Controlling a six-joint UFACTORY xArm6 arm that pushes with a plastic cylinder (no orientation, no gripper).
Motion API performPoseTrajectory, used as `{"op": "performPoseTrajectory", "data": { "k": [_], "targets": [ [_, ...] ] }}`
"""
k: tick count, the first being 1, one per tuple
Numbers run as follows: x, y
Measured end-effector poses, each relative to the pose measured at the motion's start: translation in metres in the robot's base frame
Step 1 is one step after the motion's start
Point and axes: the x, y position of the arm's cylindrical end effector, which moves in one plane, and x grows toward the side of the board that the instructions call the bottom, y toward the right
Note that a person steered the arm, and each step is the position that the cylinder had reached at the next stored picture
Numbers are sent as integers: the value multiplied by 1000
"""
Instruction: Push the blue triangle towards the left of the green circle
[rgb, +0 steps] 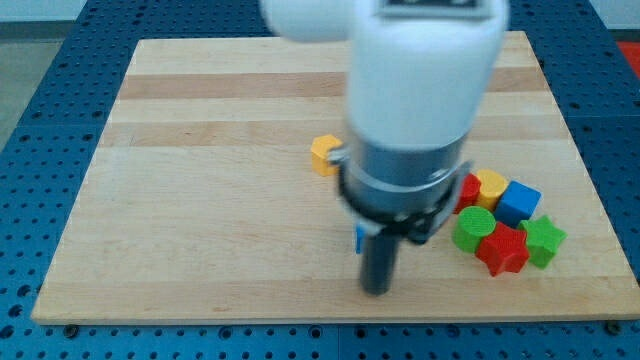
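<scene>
The rod's tip (377, 291) is moving, front left of the green circle (474, 226), nearly hiding the blue triangle (358, 238); no fingers exist to open or close.

**A robotics lab bench is sitting in front of you**

You are looking at a test bench in a lab, not a home or a shop. A pale wooden table (200, 200) is lying on a blue metal base (60, 60) that is showing regular rows of mounting holes, the kind used for bolting rigs down. A white and grey robot arm (415, 100) is hanging over the wood. Small plastic blocks (500, 225) in bright red, green, blue and yellow are sitting on it, looking like trial pieces rather than household goods.
</scene>
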Motion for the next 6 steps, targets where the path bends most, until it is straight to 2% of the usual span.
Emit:
{"op": "performPoseTrajectory", "data": {
  "k": [1, 3, 4, 5, 6],
  "targets": [
    [12, -42],
    [-77, -55],
    [-79, -48],
    [-88, -6],
    [-88, 5]
  ]
}}
